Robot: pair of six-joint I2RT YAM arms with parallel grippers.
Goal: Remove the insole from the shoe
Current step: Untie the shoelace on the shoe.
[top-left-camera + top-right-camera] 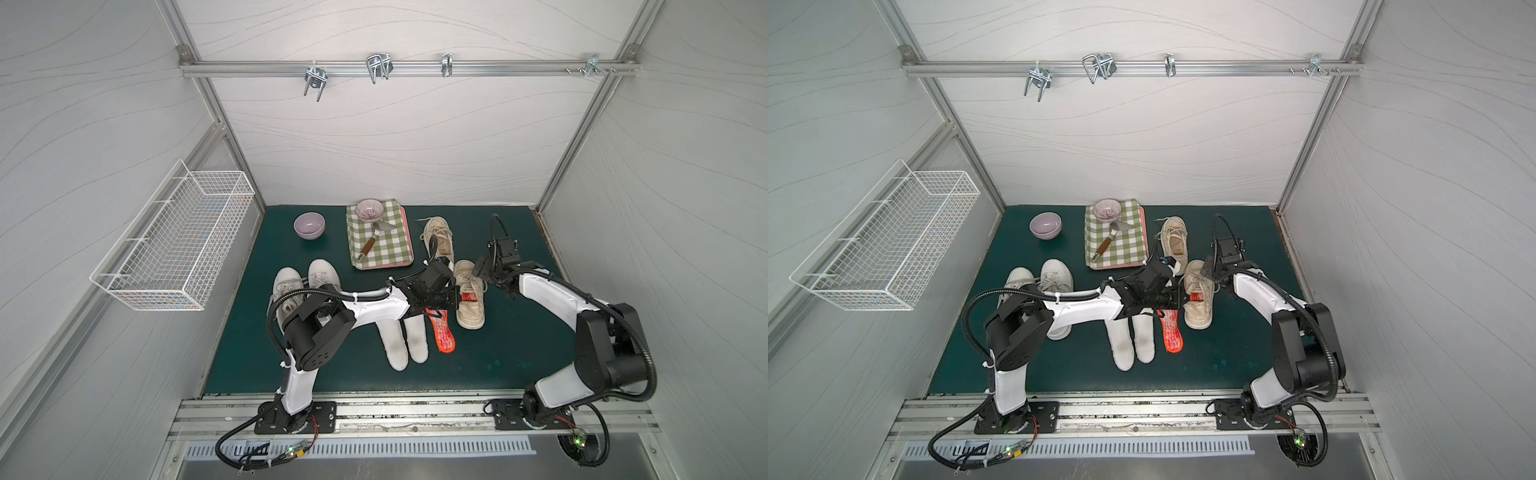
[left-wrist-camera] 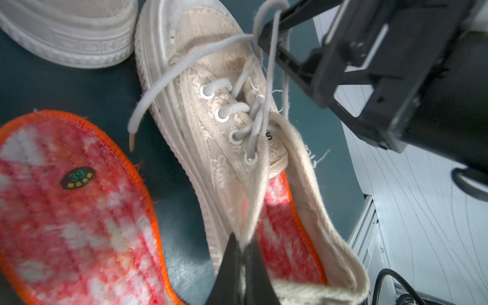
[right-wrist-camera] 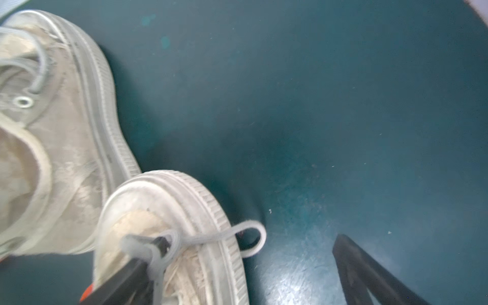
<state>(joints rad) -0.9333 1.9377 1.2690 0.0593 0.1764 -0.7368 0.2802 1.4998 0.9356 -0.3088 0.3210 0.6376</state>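
Left gripper point(image 2: 243, 253) is pinched shut on the collar of the shoe point(image 2: 211, 105), not the insole point(image 2: 280, 237), which sits flat inside it, and the right gripper point(image 3: 249, 239) hangs wide open with a lace point(image 3: 211, 239) looped over 1 finger, so I reckon any pull drags the whole shoe along.

The table point(image 1: 519, 340) is dark teal; the cloth point(image 1: 386, 245) is checked green and white; a bowl point(image 1: 309, 225) is lilac; a smaller bowl point(image 1: 369, 209) seems streaked purple; the shoe point(image 2: 211, 66) is cream with grey laces point(image 2: 169, 76); its insole point(image 2: 280, 237) and the loose insole point(image 2: 74, 211) are mottled red-white, edged orange.
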